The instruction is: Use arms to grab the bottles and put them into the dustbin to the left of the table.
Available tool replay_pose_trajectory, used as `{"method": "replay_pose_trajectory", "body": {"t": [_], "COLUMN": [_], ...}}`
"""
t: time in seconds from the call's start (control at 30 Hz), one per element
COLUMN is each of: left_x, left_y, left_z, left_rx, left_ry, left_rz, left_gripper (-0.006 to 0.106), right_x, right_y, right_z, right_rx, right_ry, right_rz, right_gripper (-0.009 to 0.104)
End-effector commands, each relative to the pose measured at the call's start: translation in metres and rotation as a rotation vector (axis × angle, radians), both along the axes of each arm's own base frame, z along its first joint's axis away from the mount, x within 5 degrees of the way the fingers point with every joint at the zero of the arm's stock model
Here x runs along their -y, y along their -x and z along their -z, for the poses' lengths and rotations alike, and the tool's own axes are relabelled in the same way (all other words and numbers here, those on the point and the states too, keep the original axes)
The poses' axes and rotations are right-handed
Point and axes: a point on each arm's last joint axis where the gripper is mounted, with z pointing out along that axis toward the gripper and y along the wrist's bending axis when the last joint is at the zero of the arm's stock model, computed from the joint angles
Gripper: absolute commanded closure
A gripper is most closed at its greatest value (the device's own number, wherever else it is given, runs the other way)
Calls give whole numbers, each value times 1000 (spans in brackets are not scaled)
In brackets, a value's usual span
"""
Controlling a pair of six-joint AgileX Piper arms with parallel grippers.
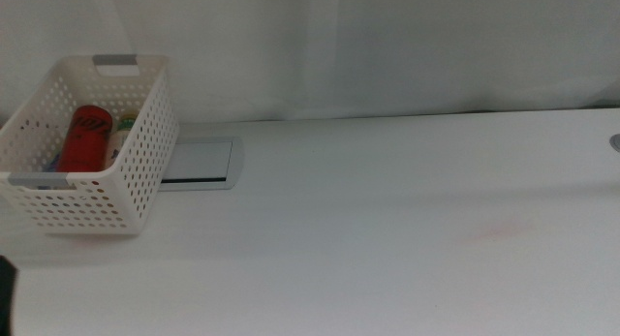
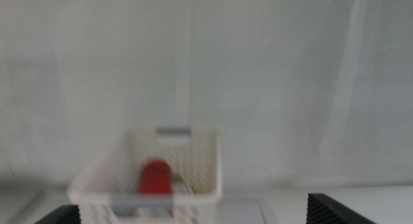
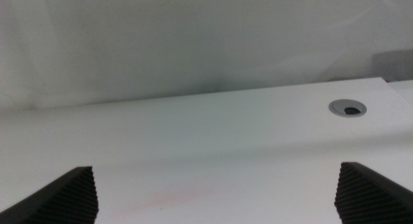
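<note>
Backdrop: white curtain hangs behind the whole scene in all three views.
Table: wide white top with a grey inset panel just beside the dustbin, and a faint pinkish smear toward its right half.
Dustbin: white perforated basket with grey handle pieces, standing at the table's left end.
Contents: the red soda can stands inside; beside it a white-capped bottle with a green label shows only in part; a bit of blue peeks out next to the can, too small to identify.
Left gripper: jaws spread wide, nothing between them; it faces the dustbin, which sits ahead of it, apart from the jaw tips.
Right gripper: jaws also wide apart and holding nothing, over bare tabletop near a round grey cable grommet, well apart from the dustbin.
Middle view: neither arm is clearly seen.
</note>
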Motion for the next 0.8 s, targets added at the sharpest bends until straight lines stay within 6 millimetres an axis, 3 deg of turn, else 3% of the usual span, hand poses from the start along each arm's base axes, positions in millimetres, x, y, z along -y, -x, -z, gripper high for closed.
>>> {"method": "replay_pose_trajectory", "body": {"t": [0.0,0.1,0.37,0.77], "left_x": [0,-1,1,1], "left_y": [-4,-10,-16,-16], "left_z": [19,38,83,82], "left_rx": [65,31,-152,-136], "left_ry": [139,226,71,113], "left_rz": [4,6,30,29], "left_gripper": [9,9,9,9], "right_x": [1,1,2,0], "right_y": [0,0,0,1], "right_z": [-1,-3,-4,4], "right_rx": [27,47,65,-28], "right_ry": [3,6,8,16], "right_rz": [11,15,19,-5], "right_gripper": [-8,-8,-8,-8]}}
